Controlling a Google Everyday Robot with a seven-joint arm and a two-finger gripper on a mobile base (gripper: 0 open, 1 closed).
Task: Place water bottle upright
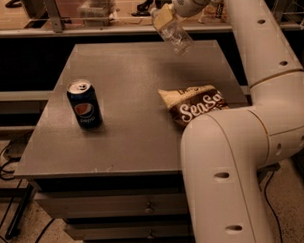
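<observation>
The water bottle (175, 34) is clear and crinkly. It hangs tilted in the air above the back edge of the grey table (125, 74), with its lower end pointing down and to the right. My gripper (162, 15) is at the top of the view, shut on the bottle's upper end. The white arm runs down the right side of the view, and the bottle's cap is hidden in the gripper.
A dark blue Pepsi can (85, 104) stands upright at the table's left. A brown chip bag (196, 104) lies at the right, partly behind my arm's elbow (228, 156). Drawers are below the table front, and a ledge with objects runs behind it.
</observation>
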